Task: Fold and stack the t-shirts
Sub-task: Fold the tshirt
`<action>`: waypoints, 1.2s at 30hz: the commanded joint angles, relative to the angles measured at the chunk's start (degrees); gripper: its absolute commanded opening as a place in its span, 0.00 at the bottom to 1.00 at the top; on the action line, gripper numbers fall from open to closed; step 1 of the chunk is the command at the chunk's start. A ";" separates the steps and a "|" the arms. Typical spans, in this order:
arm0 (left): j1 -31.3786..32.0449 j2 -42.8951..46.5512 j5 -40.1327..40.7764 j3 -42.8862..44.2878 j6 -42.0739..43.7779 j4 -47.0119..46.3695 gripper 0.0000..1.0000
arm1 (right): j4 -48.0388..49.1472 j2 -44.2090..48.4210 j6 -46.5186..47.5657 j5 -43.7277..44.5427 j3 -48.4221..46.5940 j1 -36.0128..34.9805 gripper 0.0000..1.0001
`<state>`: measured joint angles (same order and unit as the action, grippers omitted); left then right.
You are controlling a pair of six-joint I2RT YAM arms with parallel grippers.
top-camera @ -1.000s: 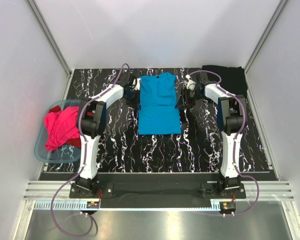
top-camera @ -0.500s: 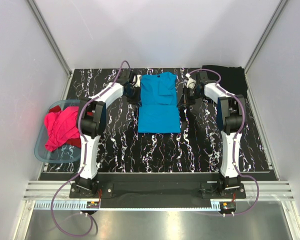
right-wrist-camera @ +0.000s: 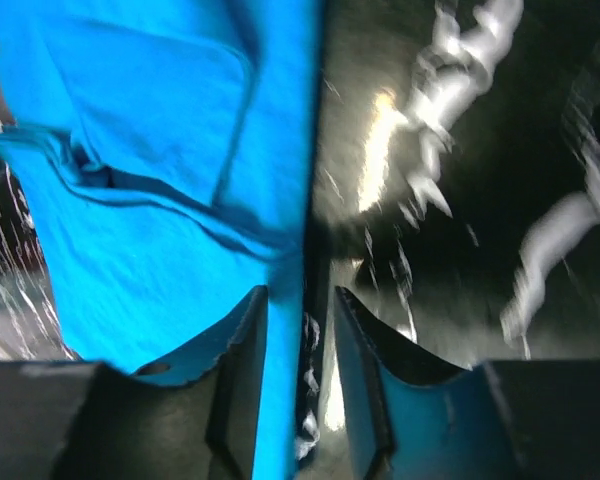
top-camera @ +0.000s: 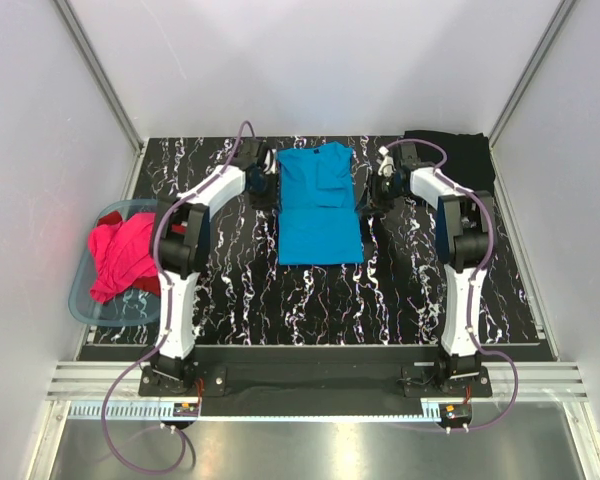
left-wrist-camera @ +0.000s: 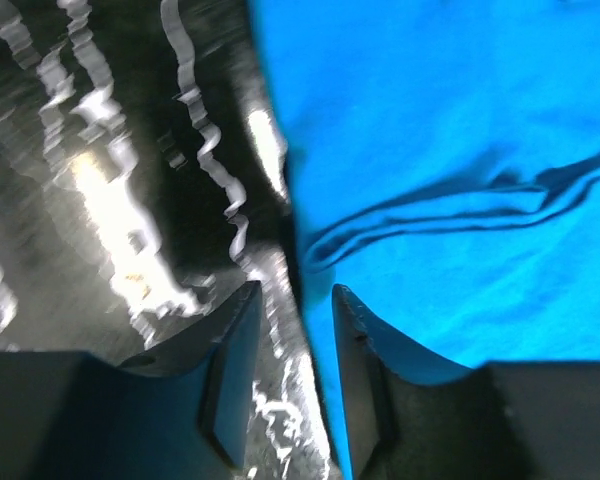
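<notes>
Turquoise tee (top-camera: 319, 205): flat on table (top-camera: 410, 290), centre-back, between the two arms; sleeves already tucked in, so a narrow upright strip, collar end far, hem end near.
Look: bright, plain, matte knit; folded sleeve layers show as darker creases across upper half; lower half smooth.
Handling (est.): light, limp, no stiffness; droops wherever unsupported; layers prob. slide apart if only the top ply is caught; not fragile.
Where to grip: long side edges, both at same height, pinching all plies at the fold line; low approach so lower finger gets under the cloth.
L gripper (top-camera: 268, 188): at tee's left edge, upper part; wrist view shows fingers a narrow gap apart, one over cloth, one over table, edge running into the gap; nothing clamped as far as visible.
R gripper (top-camera: 376, 195): mirrored at right edge; same narrow gap straddling the edge, not closed on cloth.
Black tee (top-camera: 460, 155): far right corner, lying flat, well apart from R gripper.
Pink-red heap (top-camera: 120, 255): crumpled in tub (top-camera: 83, 300), far left, unfolded.
Risk (est.): single-ply catch, or uneven lift skewing the fold.
</notes>
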<state>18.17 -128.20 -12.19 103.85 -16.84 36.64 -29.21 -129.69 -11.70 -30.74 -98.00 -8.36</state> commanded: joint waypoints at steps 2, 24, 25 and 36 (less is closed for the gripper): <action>0.02 14.19 5.60 -6.01 -3.28 0.80 0.40 | -0.40 13.92 -11.39 11.12 5.96 -0.25 0.41; 8.72 32.41 -4.07 -49.18 -18.49 -23.11 0.48 | 24.19 37.05 -34.09 7.71 51.76 -4.56 0.52; 8.72 31.44 -3.99 -49.10 -18.67 -23.28 0.48 | 25.07 36.44 -33.83 7.63 52.37 -4.47 0.52; 8.72 30.12 1.19 -49.36 -19.99 -23.46 0.46 | 33.78 31.25 -35.31 6.14 55.11 -4.47 0.50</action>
<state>27.07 -98.15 -14.00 54.35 -36.27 15.66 0.71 -96.60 -46.46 -24.56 -43.66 -12.38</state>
